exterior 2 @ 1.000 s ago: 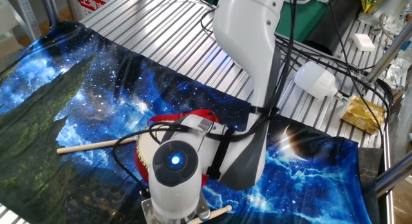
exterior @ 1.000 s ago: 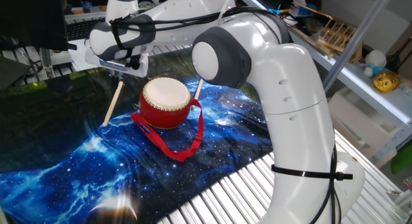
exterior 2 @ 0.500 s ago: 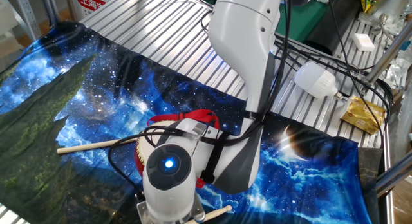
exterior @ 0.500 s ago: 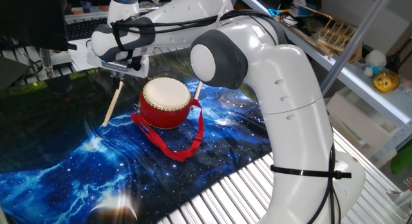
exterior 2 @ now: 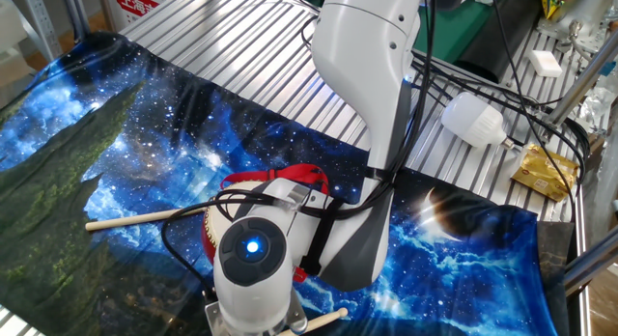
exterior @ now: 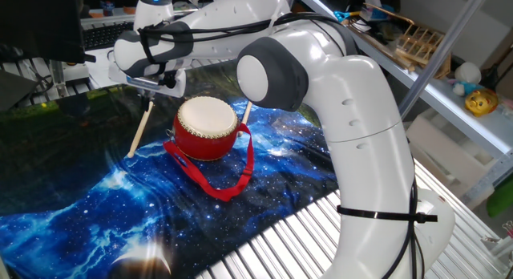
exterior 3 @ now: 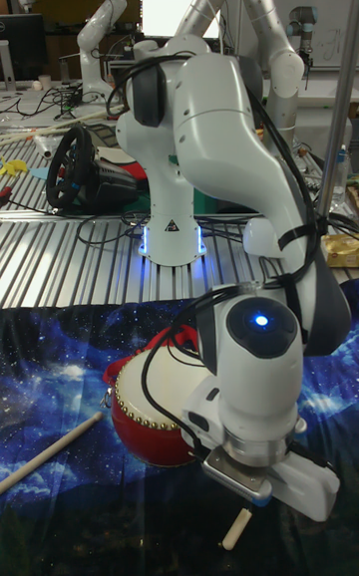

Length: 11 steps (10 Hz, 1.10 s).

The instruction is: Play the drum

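One fixed view: gripper (exterior: 151, 88) hangs low over the galaxy-print cloth (exterior: 80, 207), at the top end of a wooden stick (exterior: 140, 128). The fingers look to be at that end, but contact isn't resolvable and I cannot tell whether they are spread or clamped. Drum (exterior: 206, 127) sits upright just beside the fingers, skin up and unobstructed, so it's strikeable; its ribbon strap (exterior: 220, 179) trails away from them.

Other fixed view: the fingers are out of frame below the wrist body. Drum (exterior 2: 261, 186) is mostly hidden behind it. The same stick (exterior 2: 326, 319) pokes out below; a second lies to the left.

Tall fixed view: the fingers are hidden under the hand here; drum (exterior 3: 150, 415) close alongside. Likely step: securing a stick.
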Available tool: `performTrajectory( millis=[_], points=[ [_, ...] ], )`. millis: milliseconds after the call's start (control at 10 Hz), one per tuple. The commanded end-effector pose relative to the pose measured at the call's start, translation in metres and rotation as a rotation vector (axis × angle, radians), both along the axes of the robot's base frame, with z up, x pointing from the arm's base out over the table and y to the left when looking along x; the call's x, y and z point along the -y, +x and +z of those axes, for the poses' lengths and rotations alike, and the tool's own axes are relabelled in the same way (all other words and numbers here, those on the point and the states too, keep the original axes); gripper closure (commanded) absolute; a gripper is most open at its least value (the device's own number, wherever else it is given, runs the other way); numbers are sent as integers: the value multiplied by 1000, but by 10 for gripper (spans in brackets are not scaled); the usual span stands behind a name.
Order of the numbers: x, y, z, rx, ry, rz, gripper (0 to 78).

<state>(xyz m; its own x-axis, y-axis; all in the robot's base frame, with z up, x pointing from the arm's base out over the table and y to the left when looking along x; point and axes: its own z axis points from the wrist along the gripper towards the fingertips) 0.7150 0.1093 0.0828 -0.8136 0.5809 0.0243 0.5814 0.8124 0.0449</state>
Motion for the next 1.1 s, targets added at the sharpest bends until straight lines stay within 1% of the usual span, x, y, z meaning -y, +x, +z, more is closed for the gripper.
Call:
performTrajectory(
  millis=[100, 200, 1100],
  points=[
    [0, 4, -2, 4, -25, -19, 776],
    [0, 4, -2, 4, -25, -19, 2],
    [0, 4, -2, 4, -25, -19, 2]
  ],
)
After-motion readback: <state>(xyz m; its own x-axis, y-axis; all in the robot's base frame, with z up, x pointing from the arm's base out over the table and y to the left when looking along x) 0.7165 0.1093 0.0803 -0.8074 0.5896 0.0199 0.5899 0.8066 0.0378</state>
